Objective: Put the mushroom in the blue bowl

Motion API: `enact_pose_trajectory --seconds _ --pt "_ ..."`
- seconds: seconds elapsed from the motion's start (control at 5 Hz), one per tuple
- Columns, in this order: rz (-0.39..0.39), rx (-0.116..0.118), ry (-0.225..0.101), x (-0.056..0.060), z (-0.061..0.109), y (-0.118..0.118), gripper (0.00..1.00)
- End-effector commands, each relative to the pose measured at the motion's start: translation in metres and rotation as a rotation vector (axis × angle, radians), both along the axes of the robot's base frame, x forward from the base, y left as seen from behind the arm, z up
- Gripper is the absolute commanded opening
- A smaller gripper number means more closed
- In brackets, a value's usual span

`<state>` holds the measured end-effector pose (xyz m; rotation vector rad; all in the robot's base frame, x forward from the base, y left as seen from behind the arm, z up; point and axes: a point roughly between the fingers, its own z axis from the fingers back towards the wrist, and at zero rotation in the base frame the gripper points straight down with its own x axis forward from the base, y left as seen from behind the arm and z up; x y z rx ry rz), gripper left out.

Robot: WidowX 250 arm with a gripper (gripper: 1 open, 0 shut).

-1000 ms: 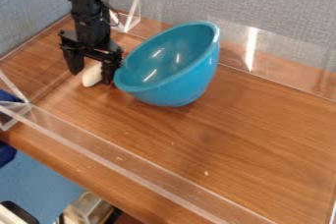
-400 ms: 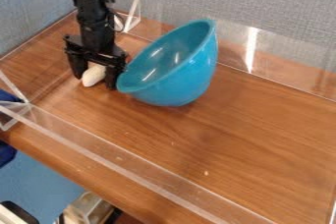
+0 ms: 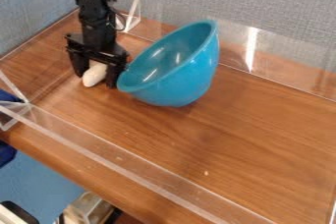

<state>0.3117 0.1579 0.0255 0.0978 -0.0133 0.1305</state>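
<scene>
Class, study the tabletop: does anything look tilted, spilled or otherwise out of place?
The blue bowl is not sitting flat: it is tipped on its side, with its opening facing left toward the gripper. The gripper, jaws open and pointing down, stands over the mushroom on the wooden table. Nothing looks spilled or broken.

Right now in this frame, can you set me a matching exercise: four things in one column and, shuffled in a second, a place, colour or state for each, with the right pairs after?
Things:
1. mushroom
2. blue bowl
3. gripper
4. table

Descriptions:
A. black, pointing down, jaws open
B. tipped on its side, opening toward the arm
C. brown wood grain, ringed by clear walls
D. small and cream-white, low between the open jaws

Pairs: 1-D, 2-B, 3-A, 4-C
</scene>
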Motion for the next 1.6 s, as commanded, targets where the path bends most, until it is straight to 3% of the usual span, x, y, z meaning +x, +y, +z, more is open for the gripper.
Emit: enact_pose_trajectory --seconds 0.0,1.4 --pt "-0.009 0.021 -0.036 0.011 0.007 -0.002 0.00" --pt "-0.010 0.035 -0.053 0.002 0.022 -0.002 0.00"
